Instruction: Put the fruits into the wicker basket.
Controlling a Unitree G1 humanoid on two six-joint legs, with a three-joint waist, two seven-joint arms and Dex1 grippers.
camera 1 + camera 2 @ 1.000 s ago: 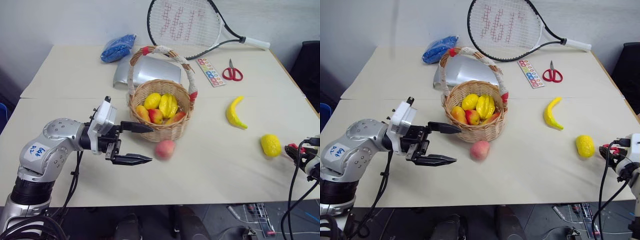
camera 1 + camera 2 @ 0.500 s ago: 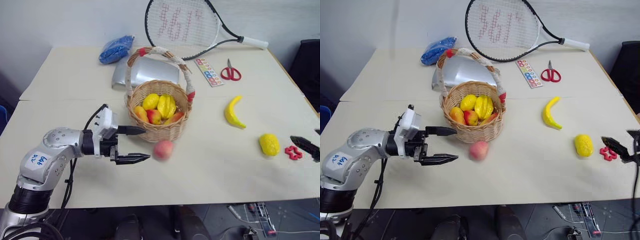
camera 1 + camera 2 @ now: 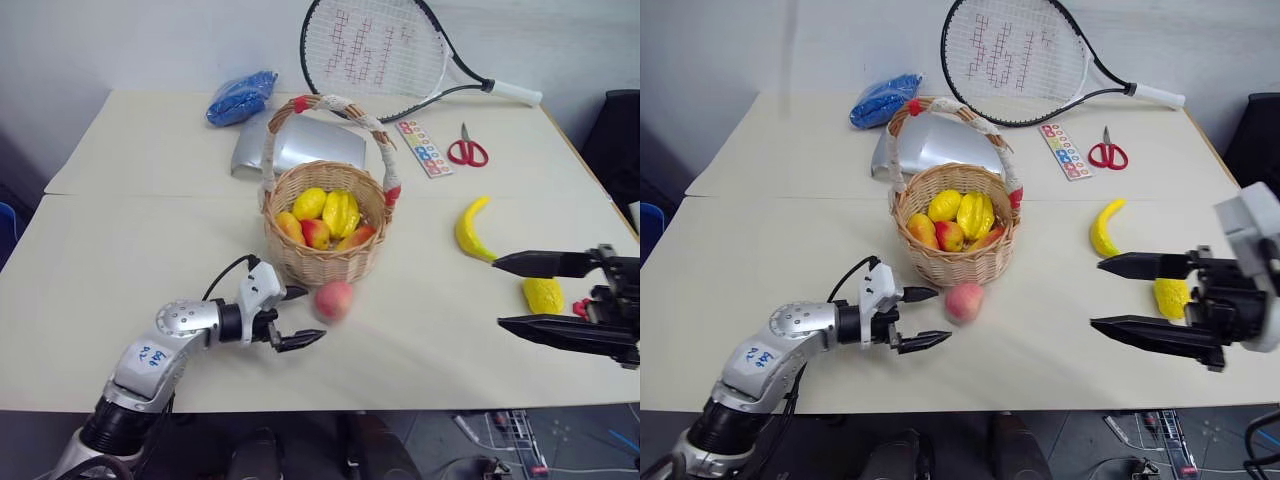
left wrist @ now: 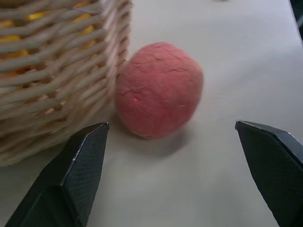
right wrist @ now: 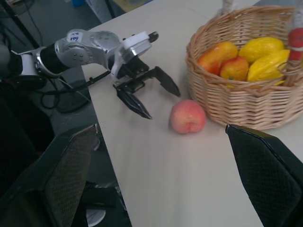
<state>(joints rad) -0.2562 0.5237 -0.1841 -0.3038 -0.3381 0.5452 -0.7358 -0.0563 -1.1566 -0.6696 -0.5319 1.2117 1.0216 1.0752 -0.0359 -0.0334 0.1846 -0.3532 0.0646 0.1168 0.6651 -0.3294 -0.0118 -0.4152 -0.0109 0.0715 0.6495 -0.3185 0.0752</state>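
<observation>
Head camera: the round tan woven wicker basket (image 3: pixel 326 228) with a tall arched handle wrapped in white, red bands at its ends, stands upright mid-counter (image 3: pixel 130 250), holding several yellow and red-orange toy fruits (image 3: pixel 330 215). Just beside its near wall a round pink-red toy peach (image 3: pixel 334 300) sits on the counter. The left end effector (image 3: pixel 293 318) lies low over the counter, pointing at the peach, its two black fingers spread, tips just short of it. To the right of the basket a curved yellow toy banana (image 3: pixel 472 229) lies with its long axis running from the far edge toward the near one, bowed. Nearer, a bumpy yellow toy lemon (image 3: pixel 543 294) lies partly behind the right end effector (image 3: pixel 508 293), whose long fingers are spread wide and point leftward

Left wrist camera: the peach (image 4: pixel 159 90), matt and slightly dimpled, rests touching or nearly touching the woven basket wall (image 4: pixel 57 71), centred between the two spread fingertips (image 4: pixel 80 156)

Right wrist camera: the peach (image 5: pixel 188 116) sits apart from the left end effector (image 5: pixel 161 94), close to the basket (image 5: pixel 246 104); the fruits inside lie heaped, mostly elongated
</observation>
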